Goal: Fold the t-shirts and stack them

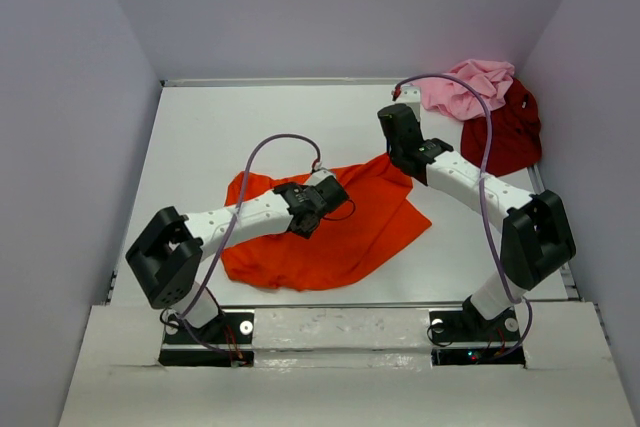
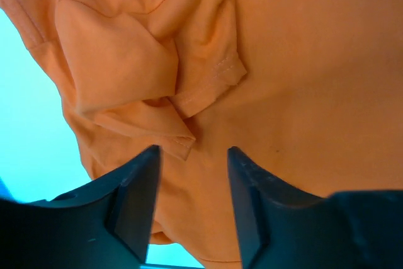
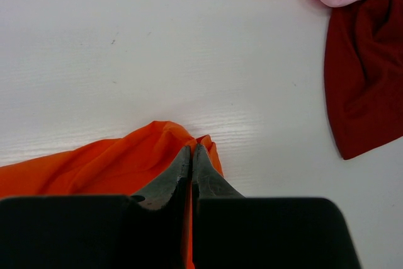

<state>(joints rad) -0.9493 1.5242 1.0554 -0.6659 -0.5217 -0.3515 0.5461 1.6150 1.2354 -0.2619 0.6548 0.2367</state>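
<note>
Now our left gripper (image 2: 193, 150) hangs spread, crumpled sleeve (image 2: 126, 74) of bright orange soft cloth t-shirt (image 1: 340, 237) just ahead of it; right gripper (image 3: 192, 149) pressed together, pinching shirt's corner.

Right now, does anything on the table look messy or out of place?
Nothing is spilled or damaged. The orange t-shirt lies rumpled in the middle, one sleeve bunched over itself below the open left pincer. The pink t-shirt and dark red t-shirt sit heaped, unfolded, in the far right corner.
</note>
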